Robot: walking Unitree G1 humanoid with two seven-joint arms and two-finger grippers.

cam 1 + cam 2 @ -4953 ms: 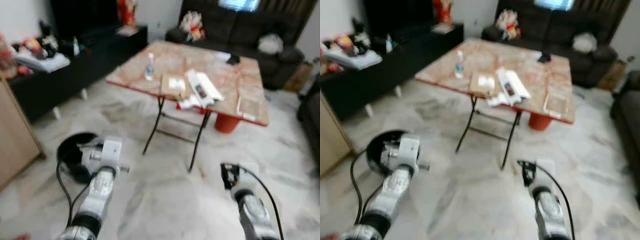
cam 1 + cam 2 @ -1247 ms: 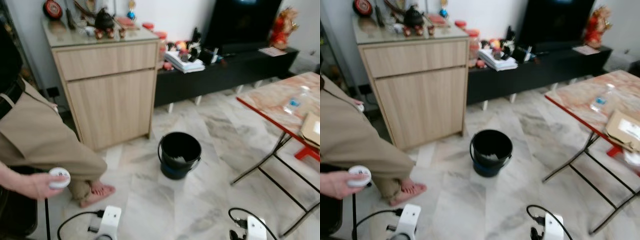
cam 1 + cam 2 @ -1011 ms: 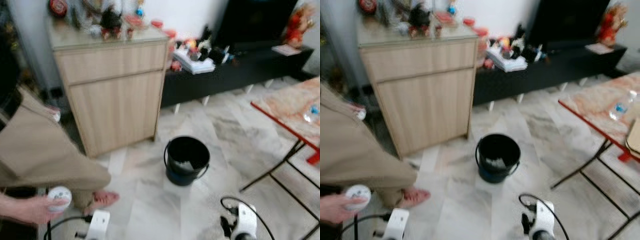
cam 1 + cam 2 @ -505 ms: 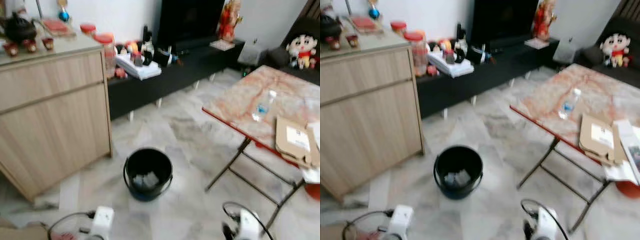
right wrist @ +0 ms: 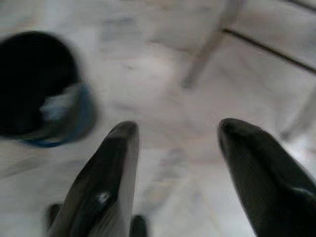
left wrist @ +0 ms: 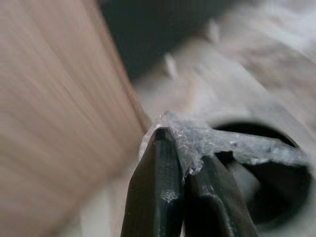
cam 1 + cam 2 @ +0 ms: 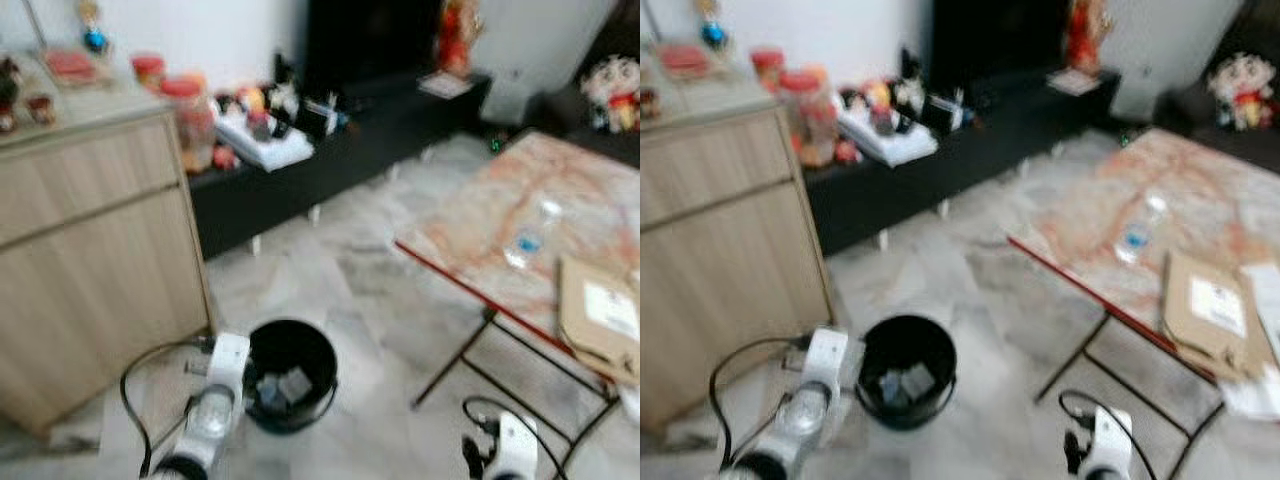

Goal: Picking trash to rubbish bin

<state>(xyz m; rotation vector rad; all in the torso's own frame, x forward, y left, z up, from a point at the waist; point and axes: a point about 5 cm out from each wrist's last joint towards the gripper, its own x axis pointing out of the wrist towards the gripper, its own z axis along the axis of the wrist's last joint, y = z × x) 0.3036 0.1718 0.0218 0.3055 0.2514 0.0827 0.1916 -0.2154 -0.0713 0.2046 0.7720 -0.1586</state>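
I'm looking down at the black bin (image 7: pixel 290 375) on the marble floor (image 7: pixel 380 290), just beside the wooden cabinet (image 7: pixel 95 260), scraps already lying inside it. My left gripper (image 6: pixel 183 163) is pinched tight on a crumpled clear wrapper (image 6: pixel 217 140), held up right next to the bin's rim; in the head view the left arm (image 7: pixel 215 395) sits touching the bin's left edge. My right gripper (image 5: pixel 180 163) hangs low over the floor with its fingers spread wide, gripping nothing, bin off to one side. On my right, a folding table (image 7: pixel 500 235) carries a bottle (image 7: pixel 527 235) and a cardboard box (image 7: pixel 600 315). It's blurry.
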